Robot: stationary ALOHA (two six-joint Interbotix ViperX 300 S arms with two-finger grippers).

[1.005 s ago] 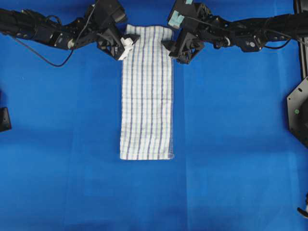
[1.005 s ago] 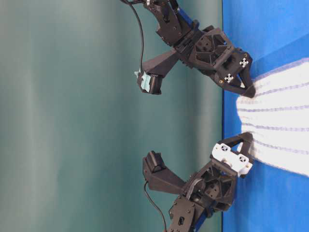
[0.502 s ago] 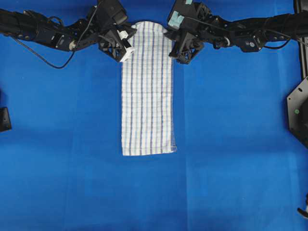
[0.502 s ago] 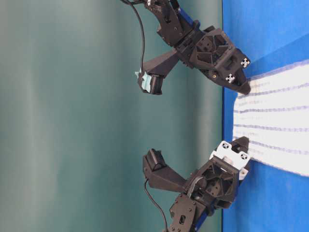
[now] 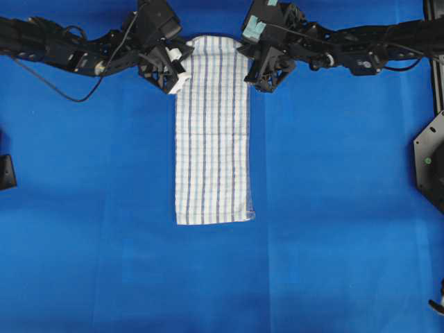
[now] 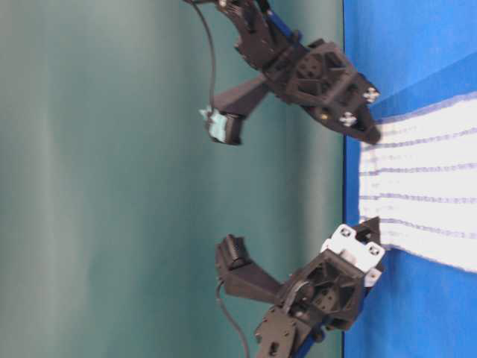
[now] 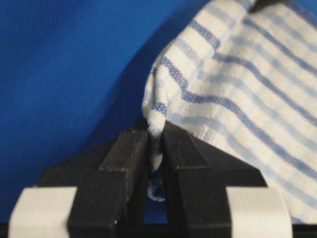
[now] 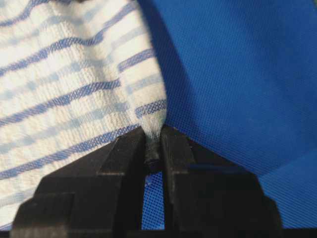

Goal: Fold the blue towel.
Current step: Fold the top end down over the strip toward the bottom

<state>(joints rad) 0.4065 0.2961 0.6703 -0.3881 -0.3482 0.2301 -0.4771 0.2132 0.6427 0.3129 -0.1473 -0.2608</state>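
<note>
The blue towel [image 5: 211, 139], a long white strip with blue stripes, lies down the middle of the blue table covering, its far end raised a little. My left gripper [image 5: 177, 72] is shut on the far left corner, and my right gripper [image 5: 249, 69] is shut on the far right corner. In the left wrist view a pinch of the towel [image 7: 237, 89] sits between the black jaws of the left gripper [image 7: 156, 135]. The right wrist view shows the same: the towel [image 8: 64, 99] has its corner squeezed in the right gripper [image 8: 153, 136]. From table level, both grippers [image 6: 370, 233] [image 6: 370, 134] hold the towel [image 6: 425, 186] by its end.
The blue table covering [image 5: 333, 243] spreads on all sides of the towel. A black fixture [image 5: 430, 159] stands at the right edge and a small black part [image 5: 5, 172] at the left edge. A plain green wall [image 6: 112, 179] stands behind the arms.
Both grippers went from open to shut on the towel's far corners. The far end has lifted, and the near edge slid a little toward the arms.
</note>
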